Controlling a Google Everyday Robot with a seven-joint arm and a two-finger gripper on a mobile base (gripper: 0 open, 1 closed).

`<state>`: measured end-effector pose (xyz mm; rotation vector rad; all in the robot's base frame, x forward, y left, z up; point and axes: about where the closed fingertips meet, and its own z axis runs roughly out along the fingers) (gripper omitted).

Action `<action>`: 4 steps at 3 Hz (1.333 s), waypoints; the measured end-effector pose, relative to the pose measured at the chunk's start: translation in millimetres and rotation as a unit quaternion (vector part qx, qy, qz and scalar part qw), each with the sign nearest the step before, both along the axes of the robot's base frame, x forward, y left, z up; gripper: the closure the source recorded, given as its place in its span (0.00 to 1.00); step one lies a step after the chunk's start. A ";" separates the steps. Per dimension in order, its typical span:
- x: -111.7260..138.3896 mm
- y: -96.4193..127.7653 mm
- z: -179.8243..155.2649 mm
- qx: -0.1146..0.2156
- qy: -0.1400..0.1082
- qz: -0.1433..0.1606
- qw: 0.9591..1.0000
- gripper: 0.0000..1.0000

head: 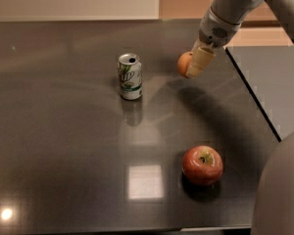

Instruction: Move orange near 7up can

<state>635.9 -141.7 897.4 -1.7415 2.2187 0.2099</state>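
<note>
holding orange [183, 63], gripper [190, 66] (right of 7up can [130, 76])

The dark table [63, 146] carries a can [130, 76] upper centre and an apple [202, 165] lower right. At upper right, the gripper [190, 66] clasps the orange [183, 63] above it.

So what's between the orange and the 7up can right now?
Nothing: only bare dark glossy tabletop separates the small round orange, gripped in the hand at upper right, from the silver-green 7up can, per the camera view.
</note>
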 end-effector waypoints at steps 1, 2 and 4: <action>5.5 23.6 -12.5 -0.002 0.005 0.027 1.000 1.00; 6.8 42.5 -24.2 -0.001 0.009 0.053 0.999 1.00; 0.1 74.5 -33.2 -0.005 -0.001 0.105 0.994 1.00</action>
